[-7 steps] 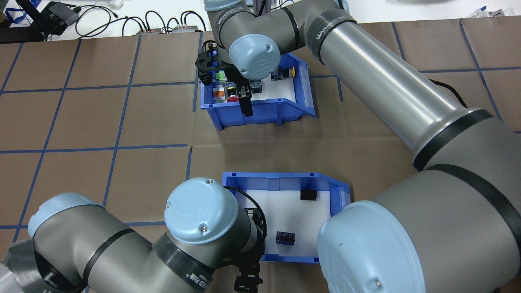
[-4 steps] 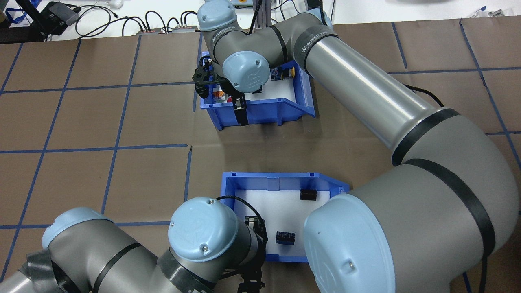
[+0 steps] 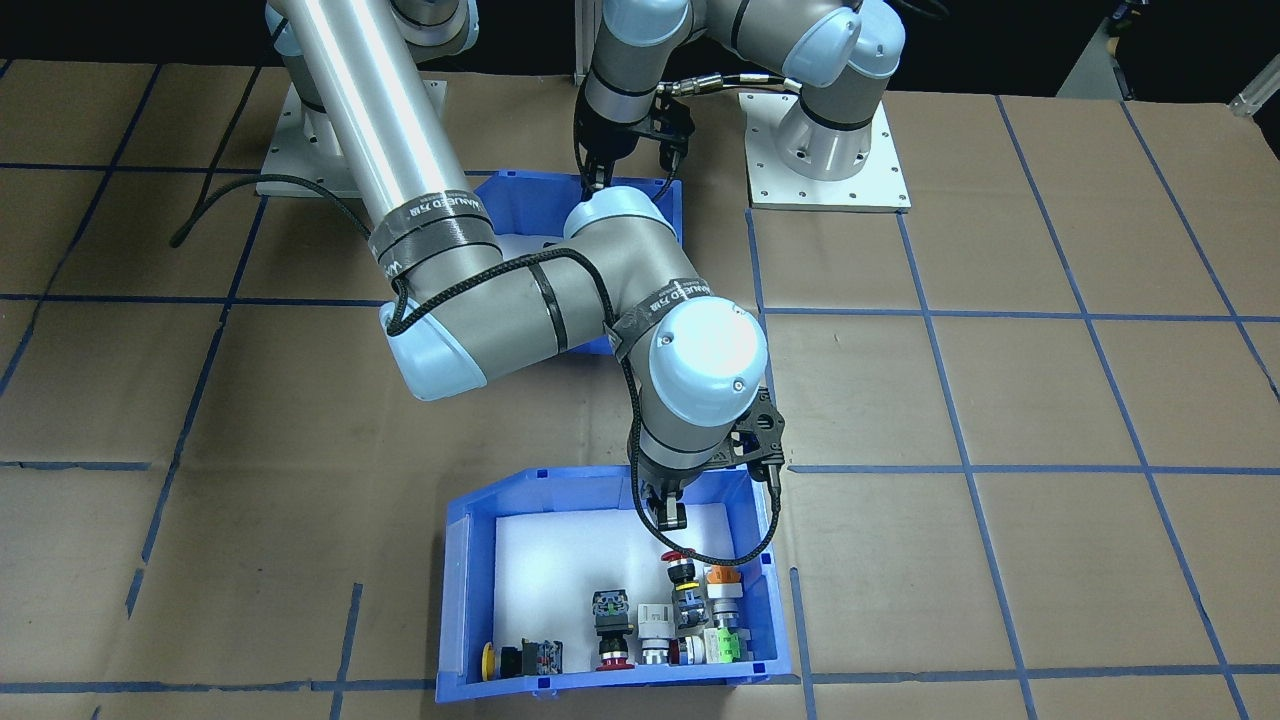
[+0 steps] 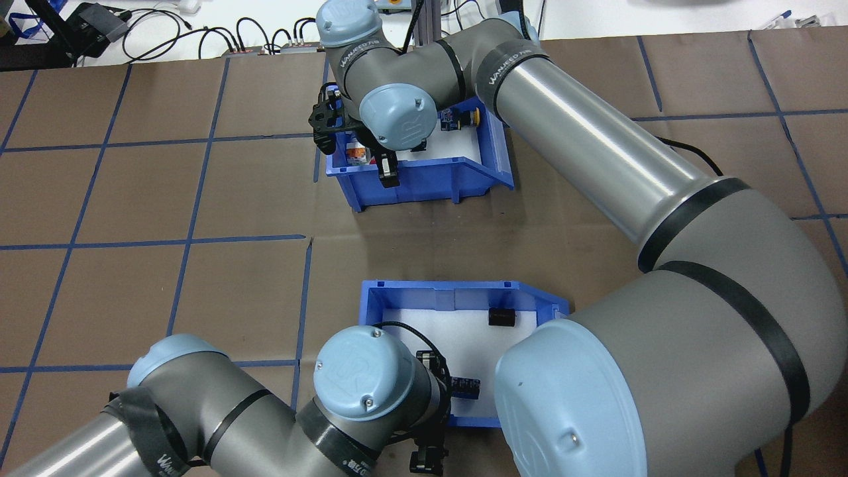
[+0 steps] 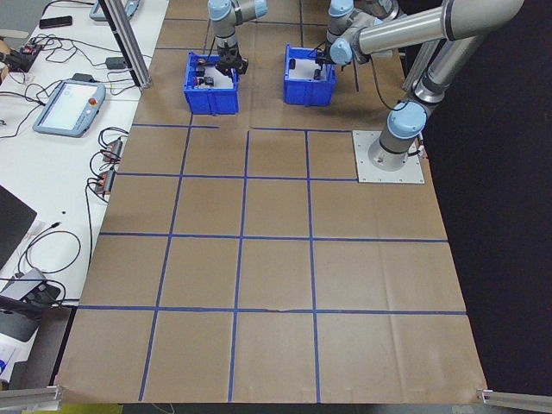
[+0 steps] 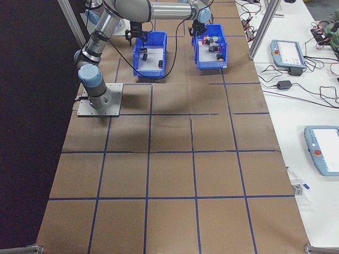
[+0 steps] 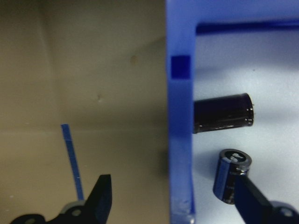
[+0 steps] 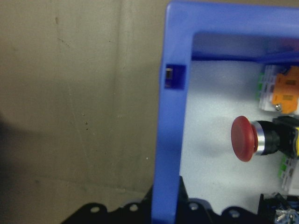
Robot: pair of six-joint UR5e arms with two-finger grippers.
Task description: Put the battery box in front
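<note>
The left arm has slid in towards the battery box (image 4: 464,311) at six o'clock, and the left gripper (image 7: 173,200) straddles its wall unclenched. The right gripper (image 8: 166,205) pinches the switch bin (image 4: 424,179) wall at twelve; a shallow bite could tip either bin.

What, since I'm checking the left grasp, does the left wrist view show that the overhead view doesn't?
Only the left wrist view: the left end effector open, one finger outside the wall of the battery box, one inside. Only overhead: the push-button bin, with the right arm over it. Both: the box's white liner and dark cylinders.
</note>
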